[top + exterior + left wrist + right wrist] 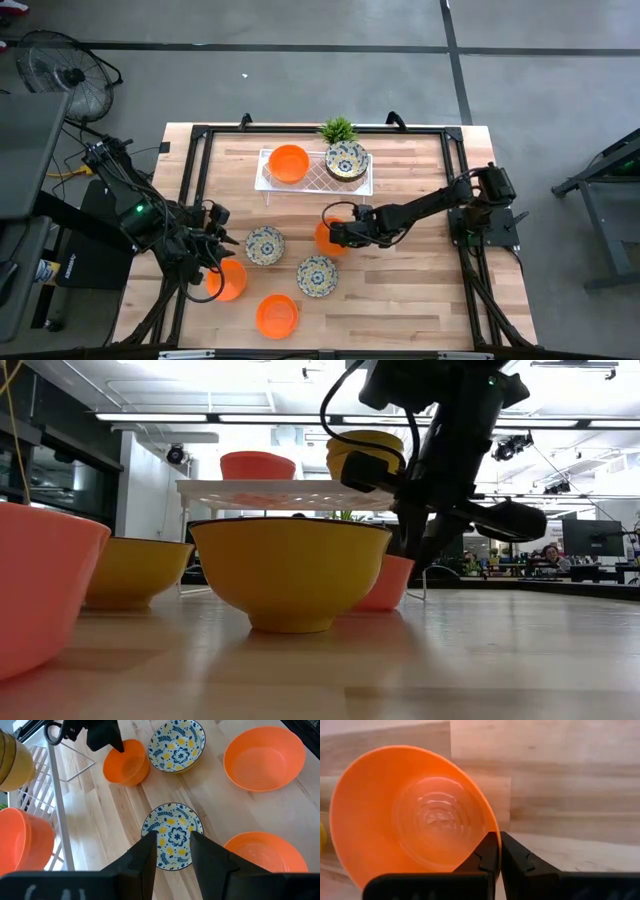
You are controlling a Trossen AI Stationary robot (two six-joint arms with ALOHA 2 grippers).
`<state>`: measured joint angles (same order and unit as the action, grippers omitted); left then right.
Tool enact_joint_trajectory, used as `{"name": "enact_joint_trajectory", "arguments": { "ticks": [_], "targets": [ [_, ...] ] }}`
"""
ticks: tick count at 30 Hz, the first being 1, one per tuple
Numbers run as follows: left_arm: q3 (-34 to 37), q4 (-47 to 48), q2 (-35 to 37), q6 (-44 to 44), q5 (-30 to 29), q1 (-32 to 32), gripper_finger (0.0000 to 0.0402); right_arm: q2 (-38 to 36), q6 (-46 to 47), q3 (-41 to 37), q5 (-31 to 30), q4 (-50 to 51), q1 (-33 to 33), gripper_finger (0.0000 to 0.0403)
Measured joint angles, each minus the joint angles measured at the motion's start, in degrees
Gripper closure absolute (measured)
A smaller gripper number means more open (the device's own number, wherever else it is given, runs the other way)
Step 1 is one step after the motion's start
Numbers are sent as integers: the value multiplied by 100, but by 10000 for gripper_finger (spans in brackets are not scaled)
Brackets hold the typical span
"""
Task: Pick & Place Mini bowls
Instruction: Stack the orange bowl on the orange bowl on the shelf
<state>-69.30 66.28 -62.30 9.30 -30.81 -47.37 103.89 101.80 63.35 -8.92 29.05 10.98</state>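
Note:
An orange mini bowl (322, 238) stands mid-table with my right gripper (337, 235) shut on its rim; the right wrist view shows the bowl (410, 815) filling the left half of the picture. My left gripper (172, 845) hovers open above a floral mini bowl (172, 827), touching nothing; that bowl lies at the left (264, 245). A second floral bowl (316, 275) and two orange bowls (228, 280) (276, 315) rest on the table nearer the front. One orange bowl (288, 163) and a stack of floral bowls (346, 160) sit on the white tray (268, 185). My right gripper pinches the orange bowl's rim (495, 836) on the side toward the table's right, one finger inside the bowl and one outside. The fingers come steeply from above, slanting in from the right. The bowl's base rests on the table (385, 600).
A small green plant (338, 130) stands behind the tray at the far edge. A black frame (190, 180) runs along the table's sides. Bare wood lies at the right and near right of the table (420, 290).

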Motion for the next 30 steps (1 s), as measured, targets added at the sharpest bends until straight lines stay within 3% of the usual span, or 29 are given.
{"name": "enact_joint_trajectory", "arguments": {
  "ticks": [14, 30],
  "targets": [
    [0, -15, -2, 0, 0, 11, 289, -182, 404, -2, 181, 733, 549, 402],
    [2, -417, -35, -2, -183, 11, 289, -997, 528, -9, -437, 1442, 1140, 403]
  ]
}}
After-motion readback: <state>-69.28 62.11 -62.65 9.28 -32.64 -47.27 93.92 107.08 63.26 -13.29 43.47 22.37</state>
